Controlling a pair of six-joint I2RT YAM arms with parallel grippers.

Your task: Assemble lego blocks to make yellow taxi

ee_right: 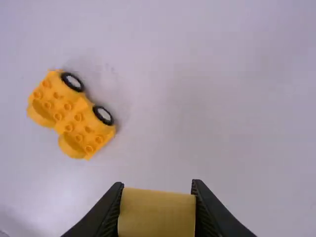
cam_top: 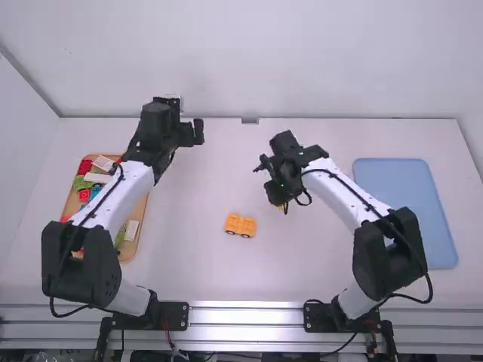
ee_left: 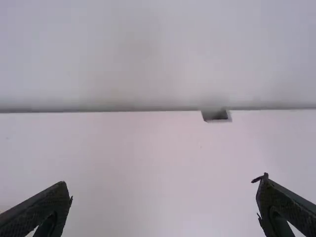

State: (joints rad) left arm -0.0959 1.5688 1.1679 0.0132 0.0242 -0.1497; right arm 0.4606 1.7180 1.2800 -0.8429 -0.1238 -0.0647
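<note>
High view and right wrist view show the yellow studded car base [cam_top: 240, 225] on the white table [cam_top: 189, 275], between its middle and near edge; beyond it and to its right, the right gripper [cam_top: 282, 203] grips a yellow block [ee_right: 157, 213]; the left gripper [cam_top: 189, 125], fingers wide apart, is towards the table's far edge; a tan tray [cam_top: 141, 213] of mixed blocks lies by the left edge, a blue tray [cam_top: 407, 204] by the right.

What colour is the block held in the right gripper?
The block is yellow; it shows best in the right wrist view.
</note>
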